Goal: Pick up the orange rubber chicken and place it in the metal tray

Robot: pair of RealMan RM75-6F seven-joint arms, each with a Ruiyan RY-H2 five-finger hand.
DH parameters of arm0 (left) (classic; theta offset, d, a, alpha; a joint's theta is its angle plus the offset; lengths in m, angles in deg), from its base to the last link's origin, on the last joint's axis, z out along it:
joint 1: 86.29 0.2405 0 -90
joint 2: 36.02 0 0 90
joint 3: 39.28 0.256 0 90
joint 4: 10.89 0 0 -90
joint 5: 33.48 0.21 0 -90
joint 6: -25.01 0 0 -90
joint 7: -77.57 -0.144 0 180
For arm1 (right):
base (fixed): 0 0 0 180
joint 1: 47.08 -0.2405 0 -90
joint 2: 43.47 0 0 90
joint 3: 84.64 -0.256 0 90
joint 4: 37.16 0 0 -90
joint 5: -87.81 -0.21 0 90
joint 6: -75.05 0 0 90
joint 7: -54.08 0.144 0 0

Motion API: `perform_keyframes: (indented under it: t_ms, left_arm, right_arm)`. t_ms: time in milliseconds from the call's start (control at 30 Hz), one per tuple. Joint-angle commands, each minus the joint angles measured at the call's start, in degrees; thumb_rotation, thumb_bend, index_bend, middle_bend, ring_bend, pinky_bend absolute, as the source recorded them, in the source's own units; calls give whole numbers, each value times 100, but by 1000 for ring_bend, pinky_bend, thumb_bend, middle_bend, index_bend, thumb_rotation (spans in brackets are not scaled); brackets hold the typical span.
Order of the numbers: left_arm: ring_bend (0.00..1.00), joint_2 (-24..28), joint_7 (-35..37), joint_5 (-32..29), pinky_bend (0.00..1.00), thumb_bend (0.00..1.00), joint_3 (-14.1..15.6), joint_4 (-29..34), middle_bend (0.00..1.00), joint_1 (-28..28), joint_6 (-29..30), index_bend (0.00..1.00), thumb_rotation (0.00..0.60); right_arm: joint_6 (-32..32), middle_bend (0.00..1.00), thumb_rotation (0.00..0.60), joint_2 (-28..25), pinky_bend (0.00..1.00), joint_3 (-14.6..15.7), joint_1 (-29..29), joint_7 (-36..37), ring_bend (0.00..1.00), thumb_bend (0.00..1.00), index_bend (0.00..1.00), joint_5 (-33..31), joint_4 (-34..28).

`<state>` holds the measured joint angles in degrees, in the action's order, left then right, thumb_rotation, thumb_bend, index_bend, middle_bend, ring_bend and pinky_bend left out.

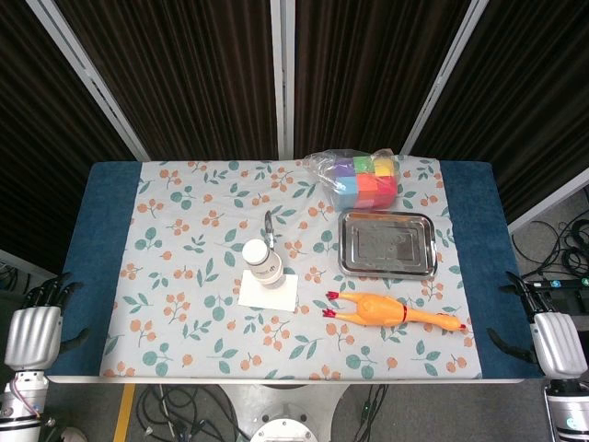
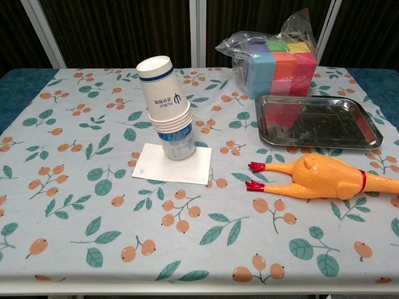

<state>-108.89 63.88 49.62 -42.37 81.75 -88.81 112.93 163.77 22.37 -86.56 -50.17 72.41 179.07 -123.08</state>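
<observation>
Waiting at the near edge of the worktop, both hands hang idle: the left hand at the left corner and the right hand at the right corner, each holding nothing, fingers loosely apart. No step has begun, I judge. The orange rubber chicken lies on its side on the floral cloth, head toward the right hand, red feet pointing left. Just beyond it sits the metal tray, holding nothing. The next move calls for the right hand to reach in and close around the chicken's body.
</observation>
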Motion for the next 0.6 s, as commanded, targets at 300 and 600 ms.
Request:
perform_keyframes:
  t_ms: [300,600]
  left_arm:
    - [194,-25,23,-1,235,139,17,-20,245,-9,-33,309,600]
    - [194,-38,89,31,236,139,54,-24,245,24,-4,309,600]
  right_arm:
    - [-158,288,600,-43,272,36,-41,-161,178,146,84,-41,-113]
    - [-1467,298,600,117,282,193,-579,-1234,177,57,177,-249,-368]
